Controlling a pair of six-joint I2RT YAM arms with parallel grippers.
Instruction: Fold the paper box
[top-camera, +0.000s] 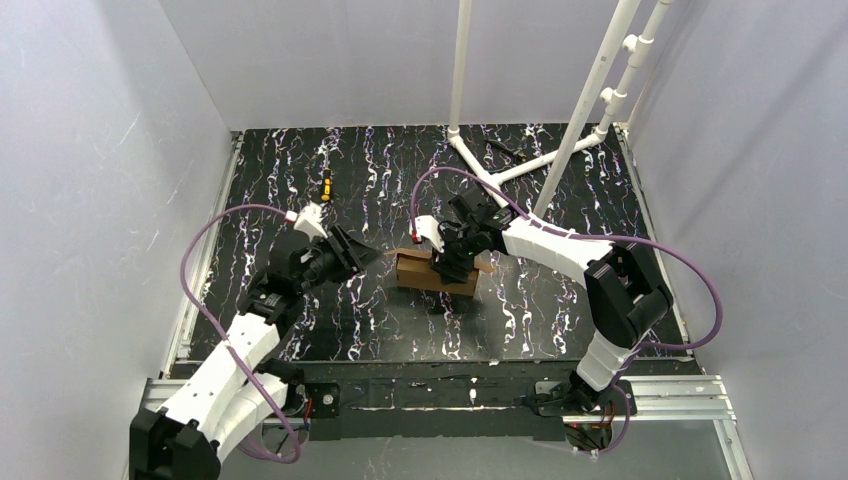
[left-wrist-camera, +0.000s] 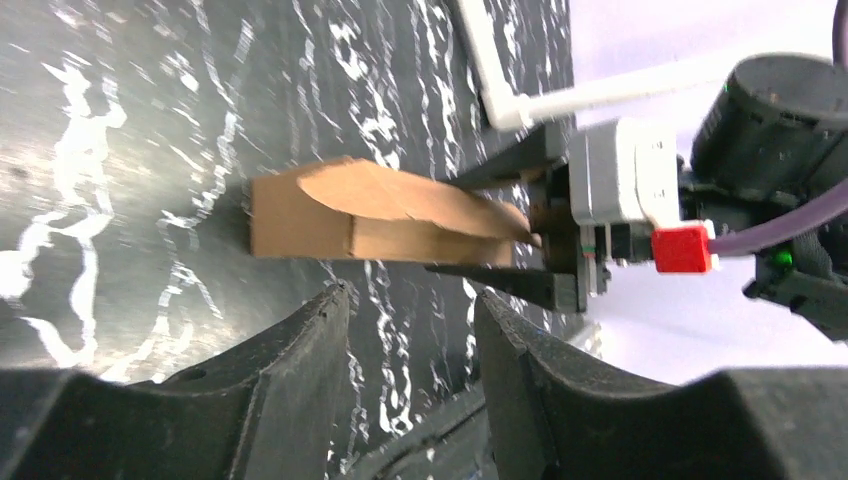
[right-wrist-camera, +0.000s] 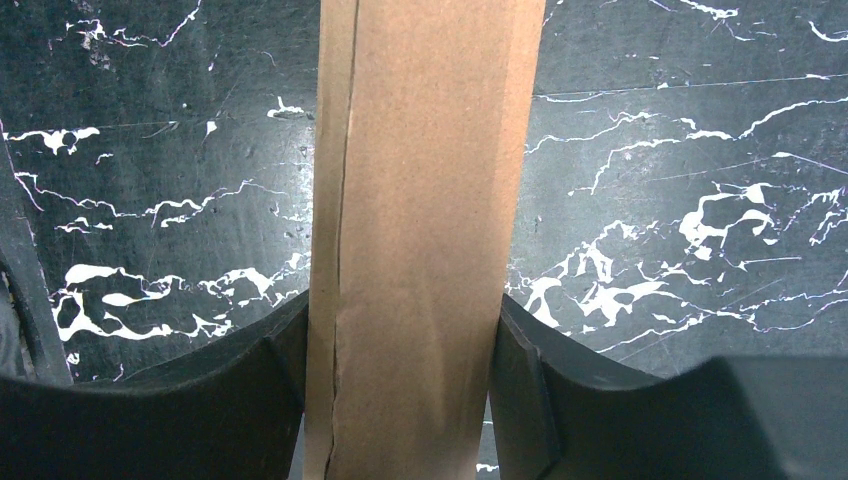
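Note:
The paper box (top-camera: 420, 270) is a small brown cardboard box lying folded on the black marbled table. My right gripper (top-camera: 452, 262) is part open around its right end, with one finger on each long side. In the right wrist view the box (right-wrist-camera: 420, 200) runs up between the fingers (right-wrist-camera: 525, 380), touching both. My left gripper (top-camera: 372, 256) is open and empty, just left of the box and apart from it. In the left wrist view the box (left-wrist-camera: 380, 215) lies beyond my open left gripper (left-wrist-camera: 410, 300), and the right gripper (left-wrist-camera: 545, 235) is around its far end.
A white pipe frame (top-camera: 560, 150) stands at the back right, its feet spreading on the table. A small yellow-and-black object (top-camera: 324, 186) lies at the back left. White walls close in the table on three sides.

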